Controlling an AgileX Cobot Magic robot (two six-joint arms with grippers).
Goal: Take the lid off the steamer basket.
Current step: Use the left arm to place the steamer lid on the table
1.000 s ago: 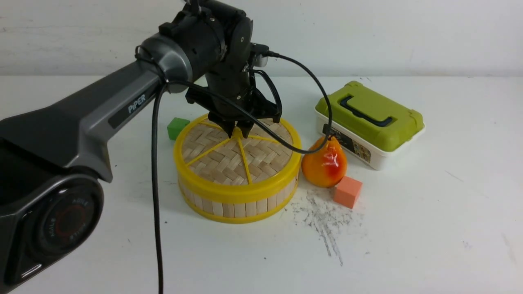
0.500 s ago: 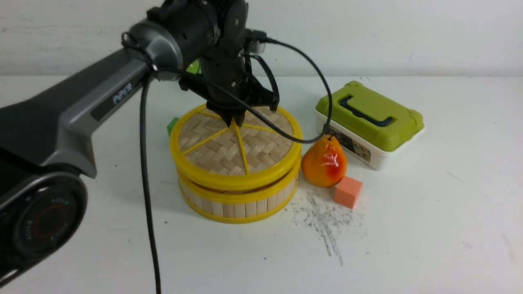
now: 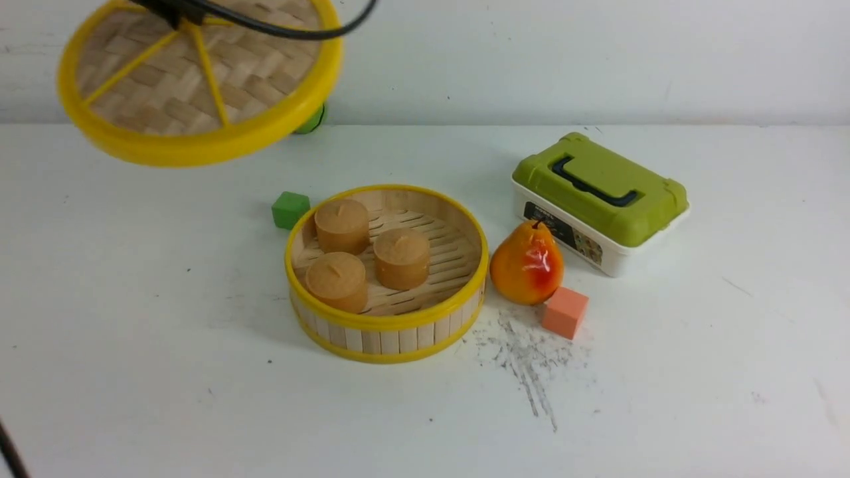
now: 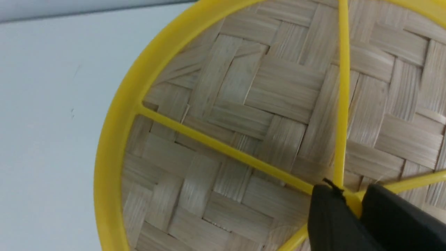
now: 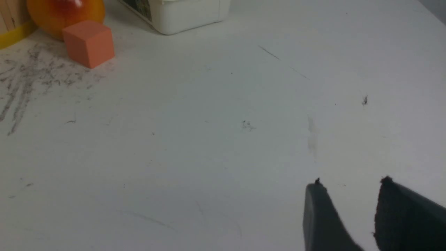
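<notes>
Worktop (image 3: 730, 372): white, matt, flat, running back to the wall; dark grey scuff marks (image 3: 524, 358) streaked near its middle, with fine scratches and specks scattered to the right. Wall (image 3: 597, 60): plain off-white, meeting the worktop's far edge in a straight line. Light: even and diffuse, casting soft shadows.
</notes>
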